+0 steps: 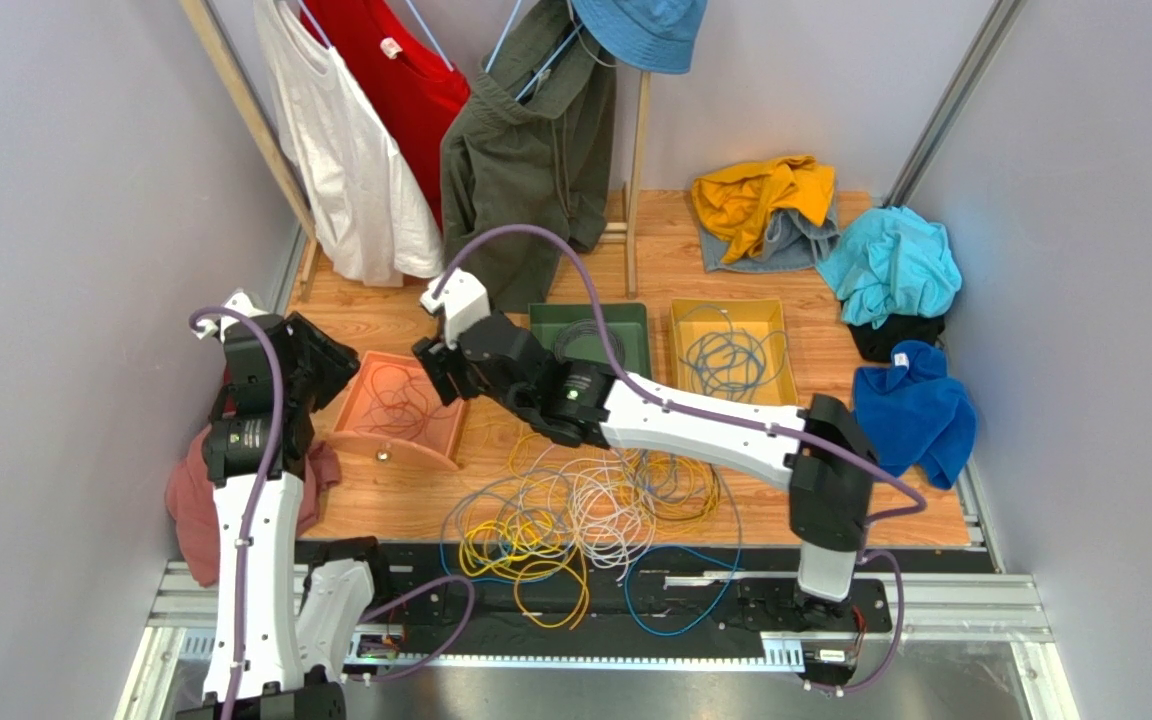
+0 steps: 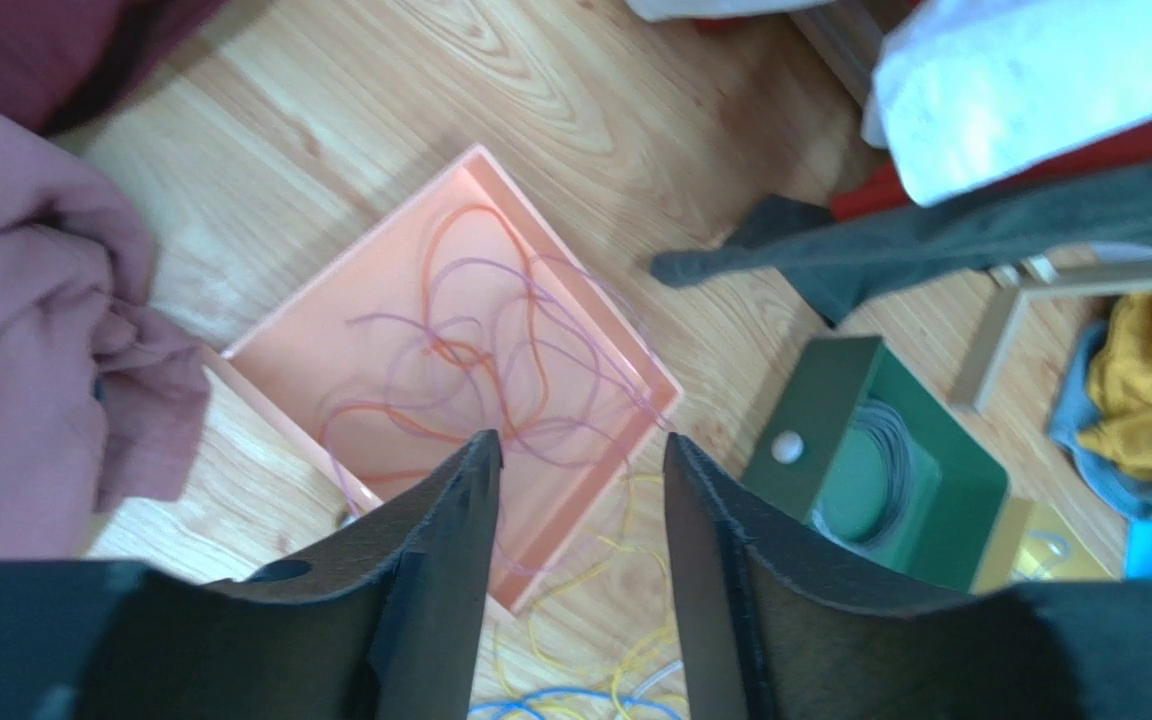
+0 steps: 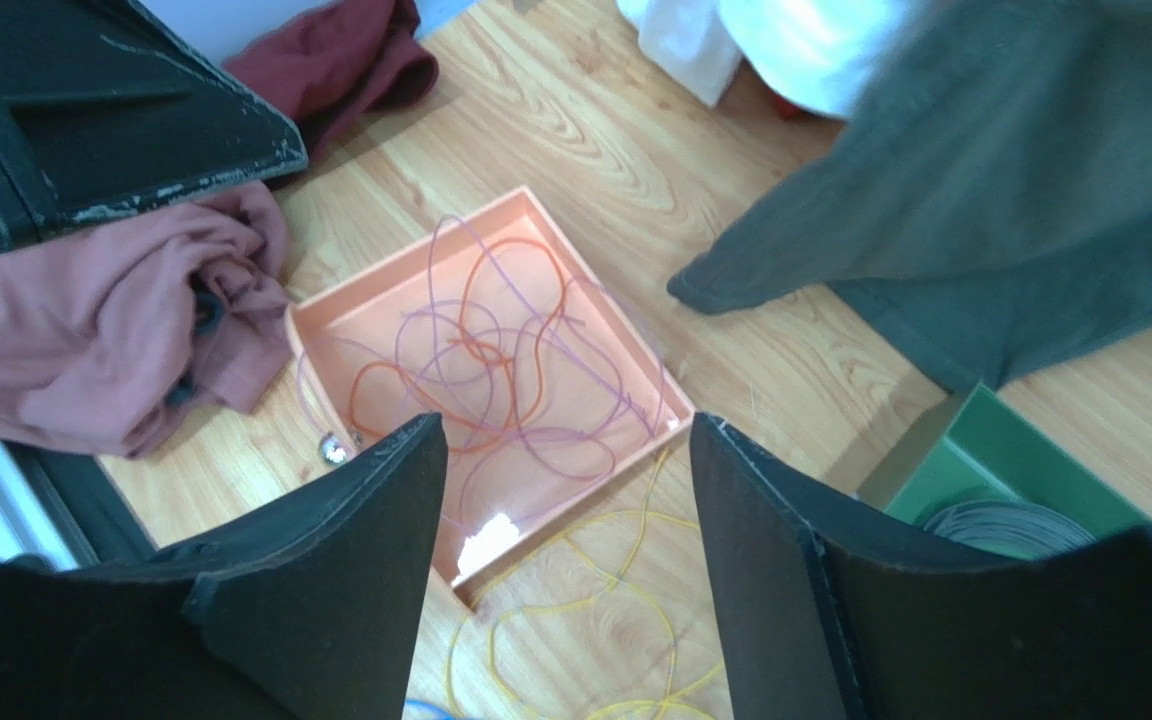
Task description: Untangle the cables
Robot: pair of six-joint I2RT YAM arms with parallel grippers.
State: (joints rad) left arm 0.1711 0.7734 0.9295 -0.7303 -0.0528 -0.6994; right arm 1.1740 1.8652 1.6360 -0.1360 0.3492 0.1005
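- Left fingers [image 2: 465,503]: about half parted, holding nothing. Right fingers [image 3: 405,495]: wide apart, also empty.
- Directly beneath both: pink tray [image 3: 405,252], with an orange cable [image 2: 444,348] lying loose inside.
- Nearer the arm bases, to the right of the fingers: tangled cables [image 1: 597,518] on the worktop [image 1: 387,503].
- Judged step: fetching the next strand. Advise lifting clear of the tray, taking one outer loop, and drawing slowly.
- Cables lie in coils with no single axis or heading. The heap spreads wider than deep.

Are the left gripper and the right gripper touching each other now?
Apart. The top view shows a strip of the salmon tray between the left gripper and right gripper.
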